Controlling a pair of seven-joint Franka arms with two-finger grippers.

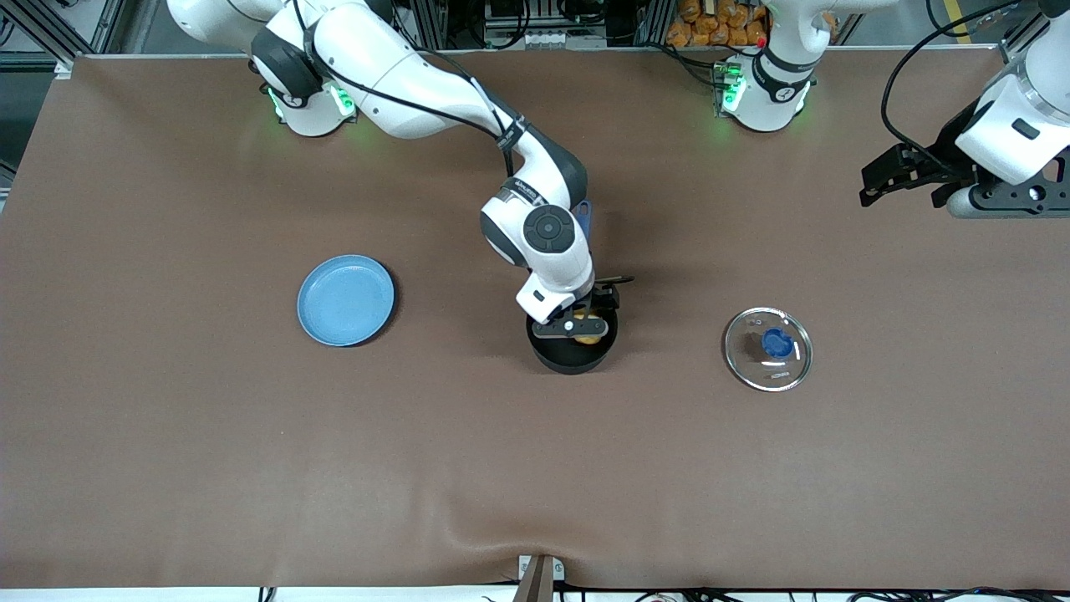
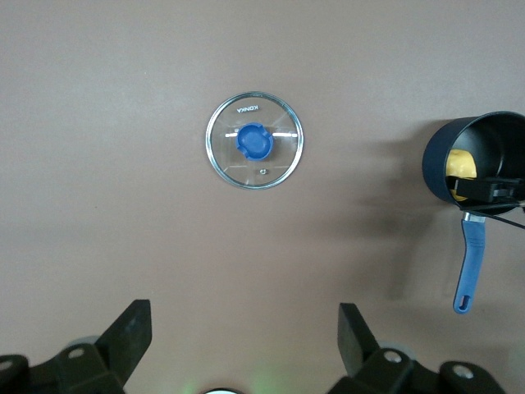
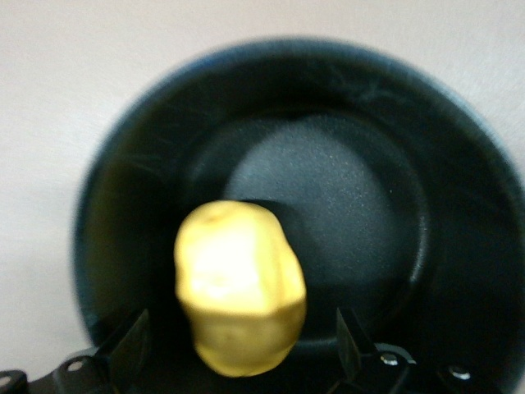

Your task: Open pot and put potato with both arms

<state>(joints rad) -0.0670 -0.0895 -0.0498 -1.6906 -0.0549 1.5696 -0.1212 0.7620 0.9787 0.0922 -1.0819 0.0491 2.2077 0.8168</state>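
Brown matting covers the table (image 1: 167,435) on which my items lie. Pot (image 1: 573,355): black saucepan, lid off, standing near the table's middle, its blue handle (image 2: 469,263) seen full length in my left wrist view. Potato (image 3: 240,287): yellow, lumpy, inside the pot's rim; in my right wrist view it shows between my two fingers with a gap on each side, and whether it rests on the pot's floor I cannot tell. Right gripper (image 1: 578,322): directly over the open pot, fingers spread apart and gripping nothing. Left gripper (image 1: 899,171): raised over the left arm's end of the table, fingers (image 2: 131,332) wide apart and empty, the arm waiting. Glass lid (image 1: 768,349): clear disc with a blue knob (image 2: 252,139), lying flat on the table, well apart from the pot toward the left arm's end. Light-blue plate (image 1: 345,300): flat on the table toward the right arm's end, well apart from the pot.
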